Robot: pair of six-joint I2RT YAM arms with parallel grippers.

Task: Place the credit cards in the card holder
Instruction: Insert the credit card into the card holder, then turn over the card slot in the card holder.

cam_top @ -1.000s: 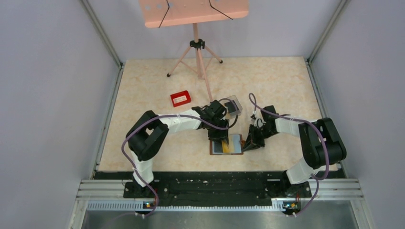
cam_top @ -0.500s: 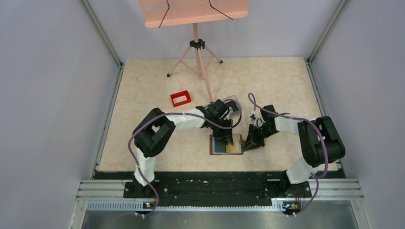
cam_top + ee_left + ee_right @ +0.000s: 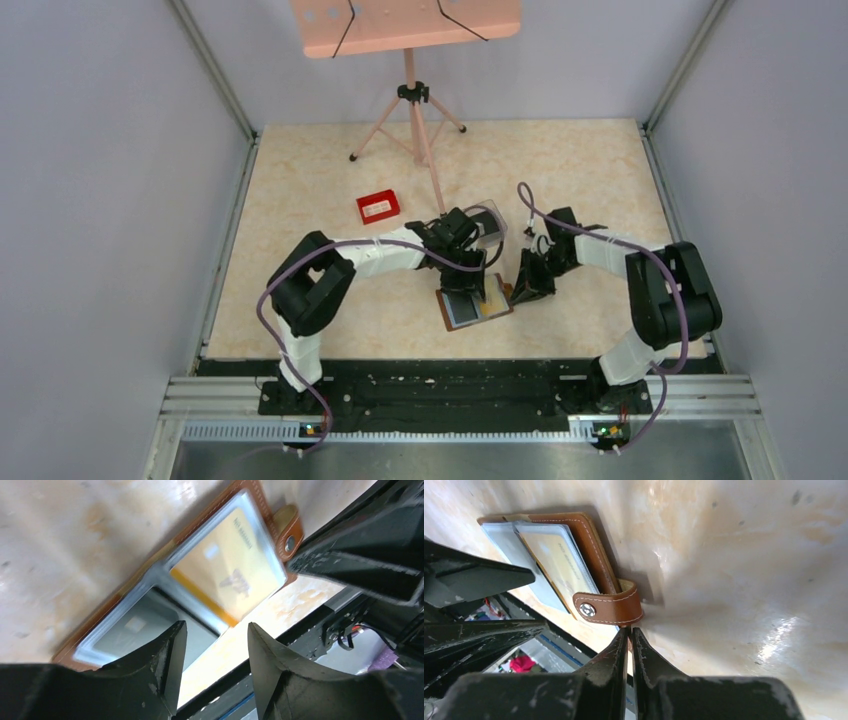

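The card holder [image 3: 476, 305] lies open and askew on the table, brown leather with clear sleeves [image 3: 150, 577] [image 3: 584, 535]. A tan-yellow card [image 3: 227, 575] [image 3: 556, 560] sits in its strap-side sleeve. A dark grey-blue card [image 3: 132, 632] sits in the other sleeve. My left gripper [image 3: 468, 287] [image 3: 216, 632] hovers open over the holder's near edge, nothing between its fingers. My right gripper [image 3: 527, 287] [image 3: 629, 630] is shut, pinching the lower edge of the holder's snap strap [image 3: 610, 607] [image 3: 290, 530].
A clear plastic box [image 3: 489, 221] stands just behind the left wrist. A small red tray [image 3: 378, 206] lies further left. A tripod stand [image 3: 412, 120] with a pink board rises at the back. The black base rail [image 3: 440, 385] runs close in front of the holder.
The card holder has swung counterclockwise, its strap end pulled away from the near edge along with the right gripper. The left gripper shifted slightly over it.
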